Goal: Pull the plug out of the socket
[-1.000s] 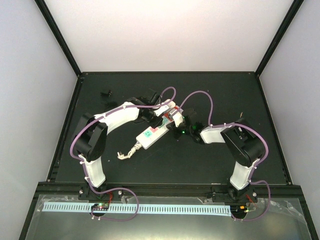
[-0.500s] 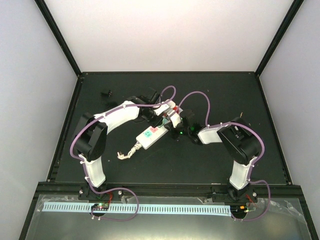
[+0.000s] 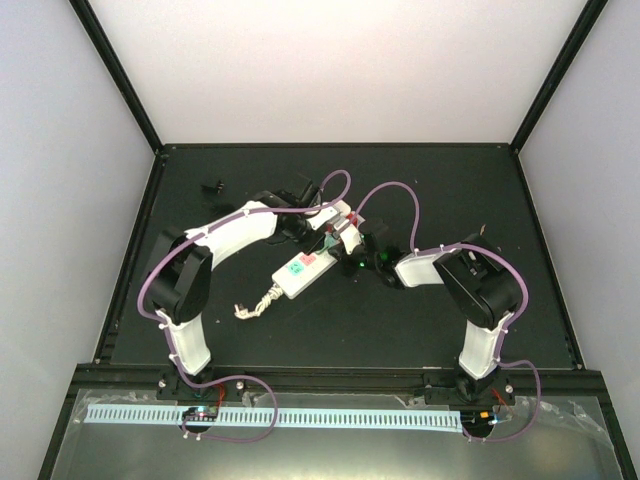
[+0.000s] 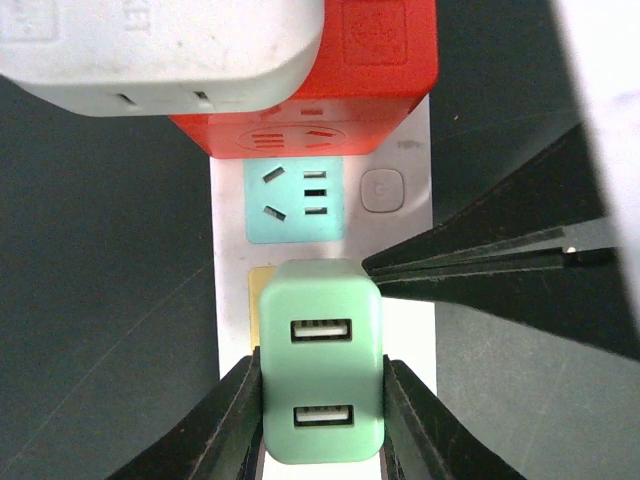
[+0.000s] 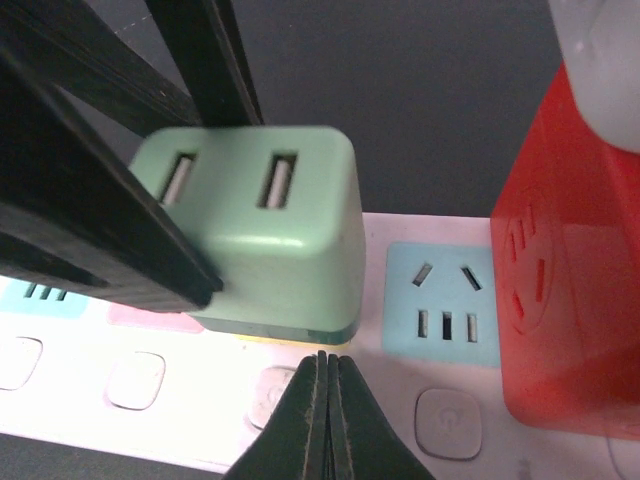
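The white strip [image 3: 300, 270] lies slantwise mid-table [image 3: 450, 180], between the two arms, with a short cord stub [image 3: 250, 306] trailing from its near end. Its outlets are filled like this:

- **Yellow face:** a mint-green plug [image 4: 320, 350] with two USB ports on top is lifted off it, no longer flush.
- **Blue face** [image 4: 295, 200]: next along, its slots showing.
- **Beyond that:** a red adapter [image 4: 320, 90] stands in the strip, with a white adapter [image 4: 150, 50] stuck into it.

The left claw [image 4: 322, 415] grasps the plug, one black finger flat on each side. The right claw [image 5: 325, 365] is clenched with nothing in it. Its tips point at the strip's white face, just beside the plug's base and near a round button [image 5: 448, 425].
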Tool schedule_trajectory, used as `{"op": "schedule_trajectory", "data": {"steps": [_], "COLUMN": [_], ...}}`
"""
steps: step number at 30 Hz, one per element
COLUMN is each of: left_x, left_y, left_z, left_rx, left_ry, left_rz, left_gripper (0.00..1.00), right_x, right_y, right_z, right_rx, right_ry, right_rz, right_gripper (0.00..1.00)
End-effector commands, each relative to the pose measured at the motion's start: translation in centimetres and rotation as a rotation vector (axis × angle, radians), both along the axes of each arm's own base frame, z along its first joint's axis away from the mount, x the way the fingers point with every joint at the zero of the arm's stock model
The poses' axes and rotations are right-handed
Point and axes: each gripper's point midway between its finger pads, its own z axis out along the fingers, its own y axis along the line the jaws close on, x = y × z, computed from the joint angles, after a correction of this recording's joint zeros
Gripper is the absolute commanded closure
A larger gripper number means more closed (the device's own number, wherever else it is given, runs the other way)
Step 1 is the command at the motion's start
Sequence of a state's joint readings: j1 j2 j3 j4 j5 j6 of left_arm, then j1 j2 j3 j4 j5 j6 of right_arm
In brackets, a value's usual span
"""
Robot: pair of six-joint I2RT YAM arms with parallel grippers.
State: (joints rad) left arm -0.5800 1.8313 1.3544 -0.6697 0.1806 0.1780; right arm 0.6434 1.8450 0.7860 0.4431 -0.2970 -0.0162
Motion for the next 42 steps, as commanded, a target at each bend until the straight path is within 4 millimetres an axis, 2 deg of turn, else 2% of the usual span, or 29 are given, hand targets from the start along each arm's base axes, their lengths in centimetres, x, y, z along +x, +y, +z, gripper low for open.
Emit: {"op": "schedule_trajectory", "data": {"steps": [1, 8, 13, 19, 26, 33, 36, 42], "left_x": [0.2, 0.5, 1.0, 1.7, 1.2, 0.2, 0.0, -0.3], "left_y": [1.0, 4.7, 10.3, 17.5, 23.0, 26.0, 26.4, 26.9], "left_z": [4.3, 6.4, 6.4, 5.2, 2.3, -0.5, -1.4, -2.7], "left_rx": [-0.058, -0.114, -0.136, -0.113, -0.153, -0.130, -0.135, -0.150], "left_ry": [-0.050, -0.057, -0.038, -0.019, 0.065, 0.133, 0.158, 0.195], "left_rz": [0.030, 0.093, 0.197, 0.331, 0.435, 0.469, 0.472, 0.485], "left_gripper": [0.85, 0.85, 0.85, 0.84, 0.84, 0.84, 0.83, 0.82], "right_x": [-0.4, -0.9, -1.2, -1.5, -2.2, -4.1, -4.6, -4.1], "right_y": [-1.1, -0.7, -0.1, 0.1, -0.3, -1.7, -2.4, -2.9], "right_z": [-2.1, -1.1, 1.8, 4.4, 7.1, 8.5, 9.0, 10.2], "right_rx": [-0.059, -0.037, 0.008, 0.032, 0.042, 0.037, 0.036, 0.022], "right_ry": [0.055, 0.040, 0.000, -0.047, -0.084, -0.119, -0.155, -0.194], "right_rz": [-0.021, 0.013, 0.050, 0.076, 0.093, 0.107, 0.106, 0.079], "right_gripper": [0.97, 0.97, 0.96, 0.94, 0.94, 0.93, 0.93, 0.91]}}
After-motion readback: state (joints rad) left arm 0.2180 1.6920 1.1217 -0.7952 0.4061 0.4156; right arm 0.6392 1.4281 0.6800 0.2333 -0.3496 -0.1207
